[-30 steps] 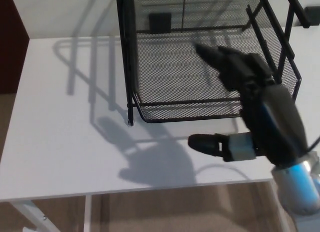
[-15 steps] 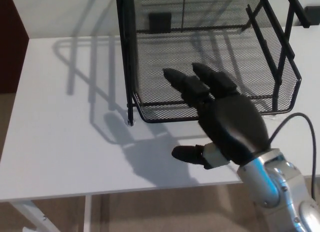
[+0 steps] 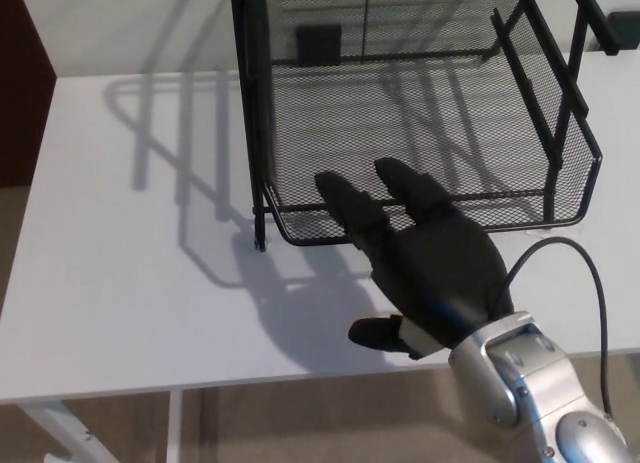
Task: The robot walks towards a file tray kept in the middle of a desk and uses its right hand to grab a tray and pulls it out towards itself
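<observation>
The right hand (image 3: 432,268) is matte black with thick, rounded fingers. Its wrist is silver metal. A thin black cable (image 3: 590,283) loops beside it.

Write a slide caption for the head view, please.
Right hand, fingers apart, reaches over the front edge of the mesh tray.

There is one view only, from the head camera, so no second view shares any of the scene. It looks steeply down and forward onto the white surface (image 3: 120,283) from close above. The black mesh file tray (image 3: 420,113) fills the upper middle and is cut by the top edge. The right hand (image 3: 420,263) comes in from the lower right corner, large in the picture. The surface's near edge crosses the bottom, with floor below it.
</observation>
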Controlling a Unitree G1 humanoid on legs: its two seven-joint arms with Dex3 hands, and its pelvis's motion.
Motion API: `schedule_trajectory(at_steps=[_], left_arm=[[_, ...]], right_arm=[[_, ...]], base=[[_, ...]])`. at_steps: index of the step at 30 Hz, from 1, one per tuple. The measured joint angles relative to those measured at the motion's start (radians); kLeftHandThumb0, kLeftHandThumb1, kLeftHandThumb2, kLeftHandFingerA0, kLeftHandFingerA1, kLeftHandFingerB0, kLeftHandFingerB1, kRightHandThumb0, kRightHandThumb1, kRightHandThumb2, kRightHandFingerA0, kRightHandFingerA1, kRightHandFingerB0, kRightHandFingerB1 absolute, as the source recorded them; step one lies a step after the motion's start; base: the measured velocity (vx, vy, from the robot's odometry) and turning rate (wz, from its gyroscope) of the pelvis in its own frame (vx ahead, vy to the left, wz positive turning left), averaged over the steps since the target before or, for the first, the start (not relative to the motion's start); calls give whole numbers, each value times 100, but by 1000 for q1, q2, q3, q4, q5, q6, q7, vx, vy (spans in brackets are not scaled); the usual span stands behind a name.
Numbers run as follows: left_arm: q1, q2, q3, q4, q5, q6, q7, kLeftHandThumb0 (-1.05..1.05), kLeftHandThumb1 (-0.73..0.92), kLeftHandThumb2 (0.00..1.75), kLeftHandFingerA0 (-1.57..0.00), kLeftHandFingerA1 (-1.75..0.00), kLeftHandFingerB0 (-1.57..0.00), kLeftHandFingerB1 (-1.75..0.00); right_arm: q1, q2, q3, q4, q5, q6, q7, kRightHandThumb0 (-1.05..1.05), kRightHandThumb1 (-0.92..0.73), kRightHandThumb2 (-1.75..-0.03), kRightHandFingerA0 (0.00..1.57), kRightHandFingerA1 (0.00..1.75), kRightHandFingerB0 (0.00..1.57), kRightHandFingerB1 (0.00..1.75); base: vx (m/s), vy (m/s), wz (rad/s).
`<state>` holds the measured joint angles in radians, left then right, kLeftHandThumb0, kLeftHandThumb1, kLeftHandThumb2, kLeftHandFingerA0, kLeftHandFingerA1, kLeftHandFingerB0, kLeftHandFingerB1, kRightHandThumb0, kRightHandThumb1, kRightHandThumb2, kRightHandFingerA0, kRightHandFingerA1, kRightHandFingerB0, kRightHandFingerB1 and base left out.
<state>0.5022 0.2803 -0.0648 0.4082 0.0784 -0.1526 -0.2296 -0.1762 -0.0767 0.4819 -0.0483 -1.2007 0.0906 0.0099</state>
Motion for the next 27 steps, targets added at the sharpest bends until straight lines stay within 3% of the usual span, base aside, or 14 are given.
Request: schedule_trajectory(at_steps=[2, 3, 4, 5, 7, 8, 9, 11, 12, 14, 15, 16, 21, 27], left_arm=[[-1, 1, -5, 0, 2, 0, 0, -45, 62, 59, -68, -45, -47, -37], [-1, 2, -8, 0, 4, 0, 0, -51, 51, 82, -62, -59, -42, -49], [-2, 2, -9, 0, 6, 0, -1, -48, 61, 60, -68, -47, -46, -37], [-2, 3, -11, -1, 9, 0, -1, -53, 52, 83, -60, -58, -39, -49], [-2, 5, -16, -4, 15, 0, -2, -52, 52, 82, -58, -57, -38, -48], [-2, 6, -18, -6, 17, 0, -2, -46, 63, 59, -64, -45, -44, -37], [-1, 7, -20, -9, 19, 0, -2, -51, 53, 82, -56, -56, -38, -48], [-1, 12, -27, -17, 22, 0, -5, -46, 63, 59, -66, -45, -45, -37], [-1, 14, -29, -19, 24, 0, -5, -52, 52, 83, -60, -58, -39, -48], [-1, 24, -35, -20, 28, 0, -7, -52, 51, 82, -61, -59, -40, -49], [-1, 29, -38, -20, 30, 0, -7, -54, 52, 83, -63, -61, -41, -50], [-1, 34, -41, -20, 33, 0, -8, -53, 52, 83, -62, -60, -41, -50], [2, 64, -54, -27, 43, 0, -13, -46, 62, 59, -67, -45, -47, -37], [1, 116, -82, -29, 69, 1, -19, -51, 52, 83, -62, -60, -41, -50]], right_arm=[[0, -5, 13, -2, -27, 12, 0, -102, -49, -73, 0, 0, 0, 16], [0, -9, 23, -3, -49, 21, 0, -87, -45, -94, 0, 13, 0, 0], [0, -11, 28, -4, -61, 27, 0, -87, -48, -90, 0, 14, 0, 2], [0, -12, 37, -6, -80, 35, 0, -85, -46, -90, 0, 16, 0, 4], [0, -14, 51, -12, -110, 48, 0, -86, -47, -90, 0, 14, 0, 2], [0, -15, 57, -15, -124, 54, 0, -86, -47, -91, 0, 13, 0, 1], [0, -17, 63, -20, -135, 59, 0, -86, -48, -91, 0, 13, 0, 0], [0, -19, 76, -38, -167, 69, 0, -99, -52, -59, 0, 0, 0, 1], [0, -20, 81, -44, -179, 72, 0, -105, -49, -73, 0, 2, 0, 1], [0, -25, 92, -61, -211, 80, 1, -82, -42, -93, 0, 13, 0, 0], [0, -28, 96, -69, -225, 83, 2, -104, -45, -74, 0, 1, 0, 13], [0, -31, 99, -78, -240, 86, 2, -80, -40, -93, 0, 9, 0, 1], [-15, -40, 100, -99, -311, 108, 7, -82, -44, -91, 1, 18, 0, 12], [-41, -45, 74, -96, -389, 153, 35, -86, -49, -91, 0, 19, 9, 9]], base=[[0, 0, 0], [0, 0, 0], [0, 0, 0], [0, 0, 0], [0, 0, 0], [0, 0, 0], [0, 0, 0], [0, 0, 0], [0, 0, 0], [0, 0, 0], [0, 0, 0], [0, 0, 0], [0, 0, 0], [0, 0, 0]])
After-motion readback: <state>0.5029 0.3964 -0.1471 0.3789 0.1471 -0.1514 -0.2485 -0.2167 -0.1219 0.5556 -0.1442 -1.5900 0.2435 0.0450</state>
